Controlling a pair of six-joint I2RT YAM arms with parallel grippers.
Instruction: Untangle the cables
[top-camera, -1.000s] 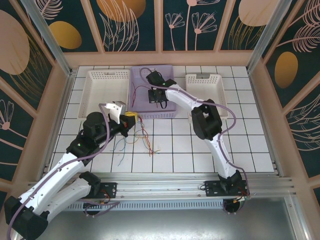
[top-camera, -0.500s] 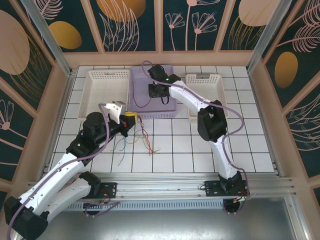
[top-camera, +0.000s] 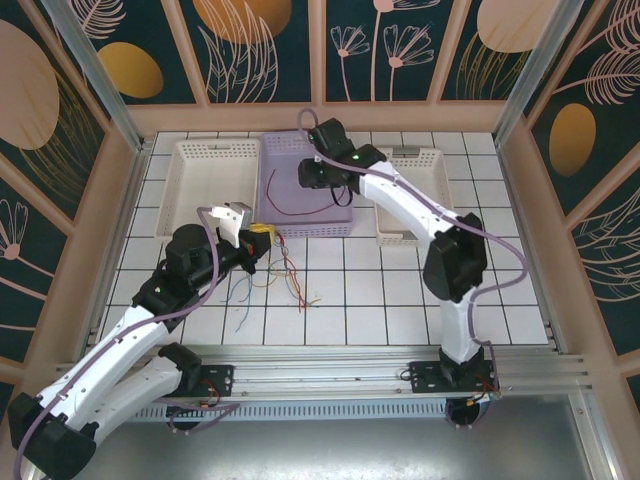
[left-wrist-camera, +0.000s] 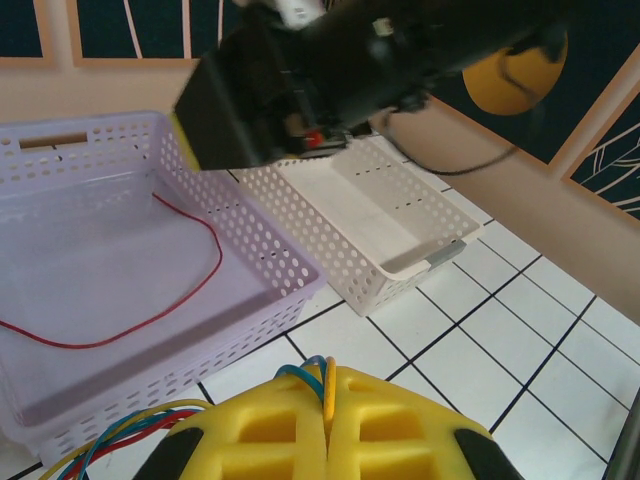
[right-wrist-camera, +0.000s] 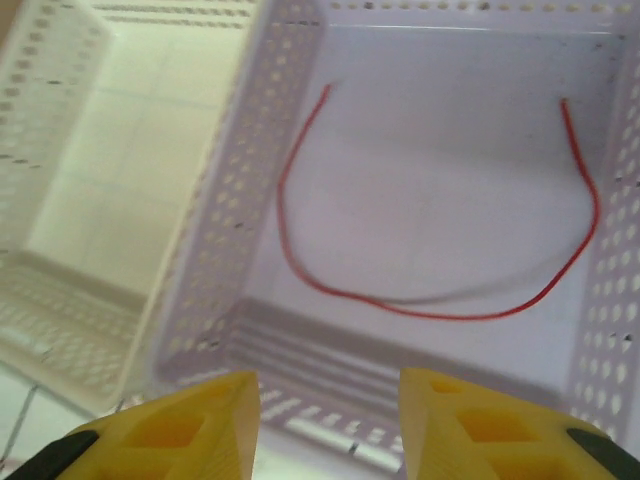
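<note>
Since the right gripper (right-wrist-camera: 330, 415), jaws now apart and empty, has lifted off the basket (right-wrist-camera: 250, 330), one red cable (right-wrist-camera: 430, 312) lies freed inside; left gripper (left-wrist-camera: 326, 400) pinches the tangle (top-camera: 288, 272) beside it.

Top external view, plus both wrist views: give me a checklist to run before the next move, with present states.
1. The thin red wire lies wholly inside the lilac perforated plastic basket: ok.
2. The right gripper is open and empty above that basket: ok.
3. The left gripper is shut on the bundle of blue, yellow and red wires: ok.
4. Bundle untangled: not ok, its strands cross on the white tiled table.
5. Which strand pulls free most easily: cannot tell.
</note>
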